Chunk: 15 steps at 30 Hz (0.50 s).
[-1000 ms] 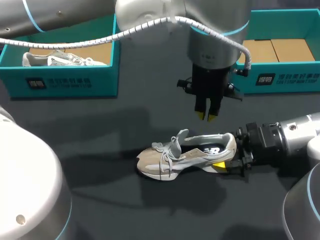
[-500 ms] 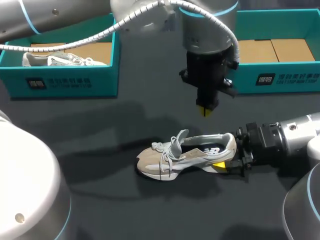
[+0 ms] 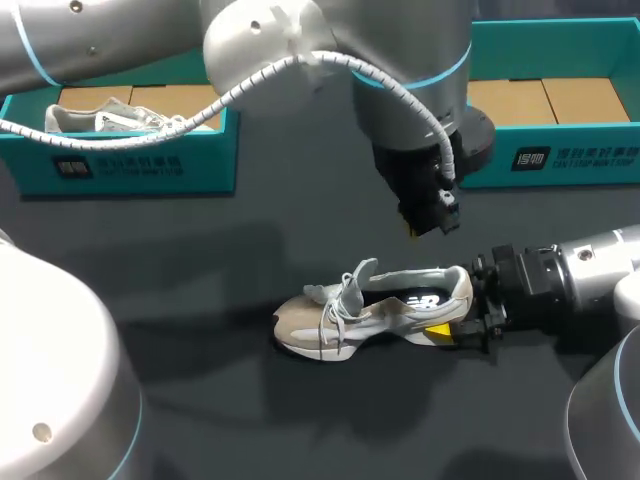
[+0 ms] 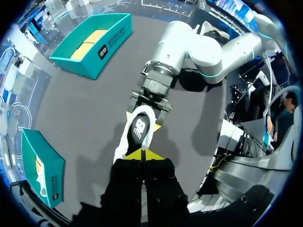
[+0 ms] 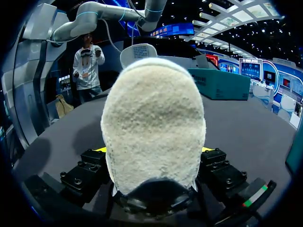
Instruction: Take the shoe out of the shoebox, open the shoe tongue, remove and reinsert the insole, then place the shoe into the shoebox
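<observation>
A beige and white shoe (image 3: 365, 312) stands upright on the dark table, toe to the left. My right gripper (image 3: 452, 316) comes in from the right and is shut on the heel, one yellow tip showing below it. In the right wrist view the fuzzy heel (image 5: 154, 118) fills the space between the right gripper's (image 5: 153, 150) fingers. My left gripper (image 3: 420, 225) hangs above the heel end, shut and holding nothing. In the left wrist view the left gripper's (image 4: 142, 152) yellow tips are pressed together over the shoe (image 4: 138, 132), with my right arm (image 4: 189, 47) beyond it.
A teal shoebox (image 3: 130, 165) at the back left holds a second shoe (image 3: 110, 118). Another teal shoebox (image 3: 570, 155) with a cardboard floor stands at the back right. Bare table lies in front of and left of the shoe.
The left gripper's fingers have closed together, and its wrist has turned while staying above the shoe's heel end. The shoe and the right arm have not moved.
</observation>
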Each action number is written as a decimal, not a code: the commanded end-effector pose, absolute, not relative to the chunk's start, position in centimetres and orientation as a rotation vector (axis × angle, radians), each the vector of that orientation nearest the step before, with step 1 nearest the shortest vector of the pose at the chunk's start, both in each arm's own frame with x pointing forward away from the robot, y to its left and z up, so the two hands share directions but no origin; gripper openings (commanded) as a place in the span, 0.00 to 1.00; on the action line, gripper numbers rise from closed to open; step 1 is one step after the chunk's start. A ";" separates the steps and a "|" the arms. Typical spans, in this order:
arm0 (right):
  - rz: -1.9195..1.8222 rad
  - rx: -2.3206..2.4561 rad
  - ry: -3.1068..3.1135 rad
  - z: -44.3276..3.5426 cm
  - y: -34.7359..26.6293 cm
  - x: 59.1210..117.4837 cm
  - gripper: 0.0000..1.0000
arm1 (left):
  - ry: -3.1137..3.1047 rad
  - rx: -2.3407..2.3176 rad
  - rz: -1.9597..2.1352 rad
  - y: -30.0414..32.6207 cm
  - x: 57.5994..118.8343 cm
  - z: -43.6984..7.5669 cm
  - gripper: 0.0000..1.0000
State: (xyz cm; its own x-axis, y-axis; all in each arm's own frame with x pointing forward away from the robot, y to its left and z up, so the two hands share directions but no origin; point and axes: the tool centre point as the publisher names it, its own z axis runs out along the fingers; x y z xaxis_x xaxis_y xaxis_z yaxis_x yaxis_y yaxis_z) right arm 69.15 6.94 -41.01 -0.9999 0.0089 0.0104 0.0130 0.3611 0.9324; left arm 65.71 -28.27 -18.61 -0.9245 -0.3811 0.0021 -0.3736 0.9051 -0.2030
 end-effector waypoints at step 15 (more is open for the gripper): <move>-1.772 -0.022 -2.592 -41.1 7.2 69.0 0.00 | 3.002 -0.387 -0.393 -27.6 65.4 -19.5 0.00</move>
